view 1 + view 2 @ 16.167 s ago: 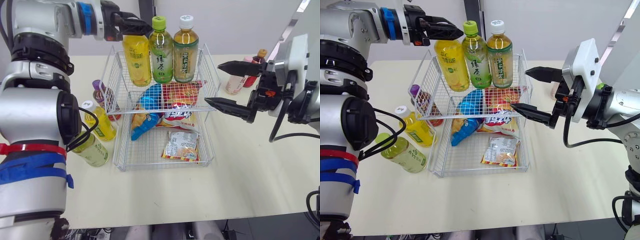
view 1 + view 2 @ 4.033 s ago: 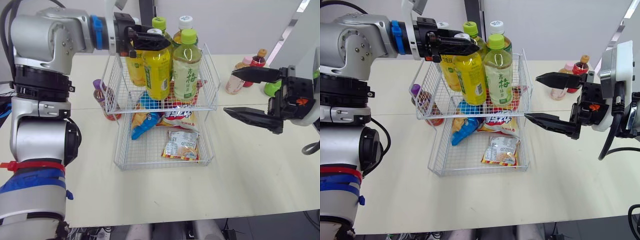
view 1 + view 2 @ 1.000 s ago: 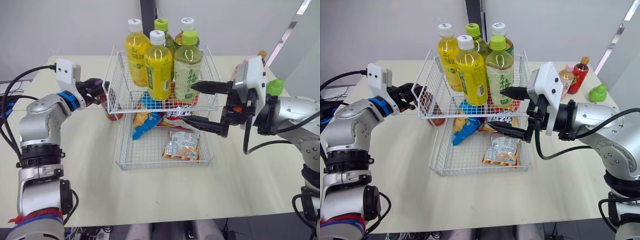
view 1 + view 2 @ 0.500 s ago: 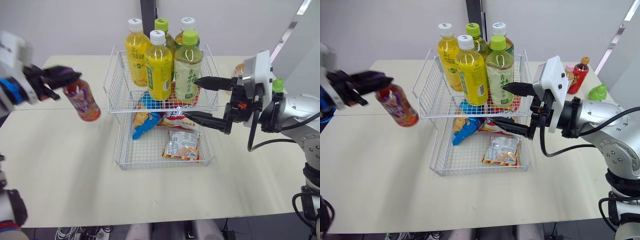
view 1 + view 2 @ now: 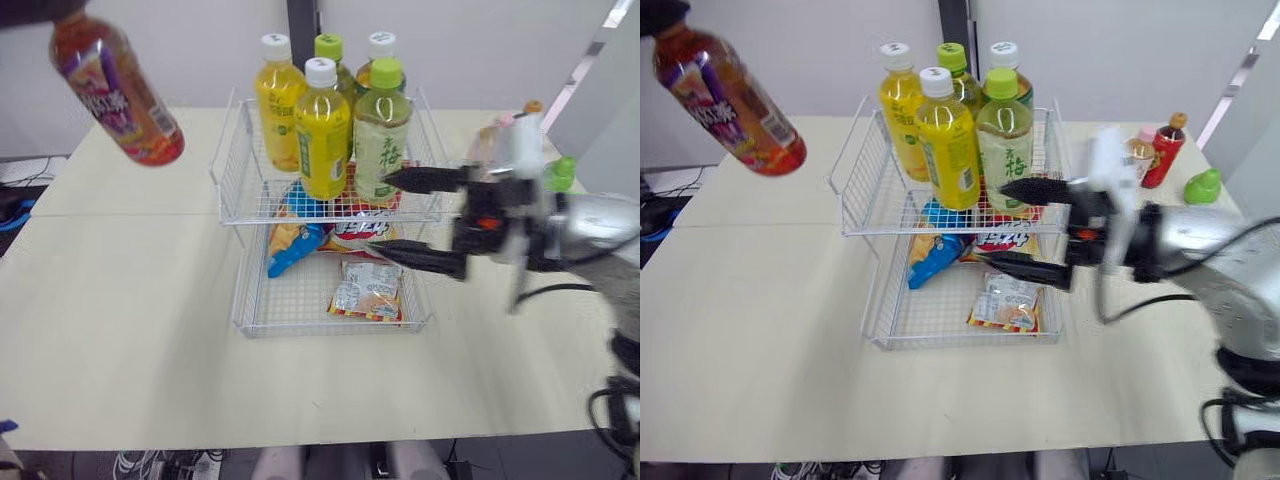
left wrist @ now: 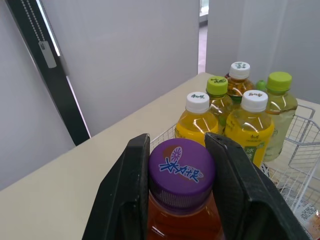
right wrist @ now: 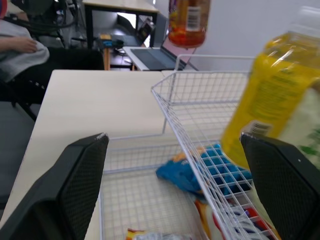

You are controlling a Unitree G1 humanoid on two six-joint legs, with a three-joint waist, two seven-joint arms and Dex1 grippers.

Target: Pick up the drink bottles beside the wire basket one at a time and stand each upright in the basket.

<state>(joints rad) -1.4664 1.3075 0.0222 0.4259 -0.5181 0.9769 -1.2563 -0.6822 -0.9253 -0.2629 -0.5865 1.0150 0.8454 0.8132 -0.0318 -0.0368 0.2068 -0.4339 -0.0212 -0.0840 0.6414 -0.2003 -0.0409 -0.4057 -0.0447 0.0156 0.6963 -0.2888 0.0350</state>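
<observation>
1. The purple-capped bottle (image 5: pixel 118 92) hangs high over the desk (image 5: pixel 130 300), on the robot's left and well apart from the wire basket (image 5: pixel 260 221). It is tilted, with its base swung toward the basket.
2. The left pincer (image 6: pixel 181 144) is pinching the bottle at the cap, one finger on each side. The right pincer (image 5: pixel 402 216) is spread wide and holds nothing, in front of the basket's right side.
3. Judge the bottle as full, so fairly heavy for a hold this high. It is stiff plastic with a smooth label, and the drink can slosh. Held at the cap, it may swing and twist between the fingers. Move it slowly and let it settle before you lower it.
4. The neck just under the cap looks the safest hold, because the ridge there resists slipping. The body is broad and slick.
5. The left wrist view gives you the grip itself and the caps of the standing bottles (image 6: pixel 226 107) beyond. It tells you nothing of the tilt.
6. The eye views give the tilt, the gap to the basket and the bare front-left of the upper tier. Snack packets (image 5: pixel 365 290) lie in the lower tier.
7. The right wrist view looks through the tier from the right side. It shows the bottle's base hanging above the rim.
</observation>
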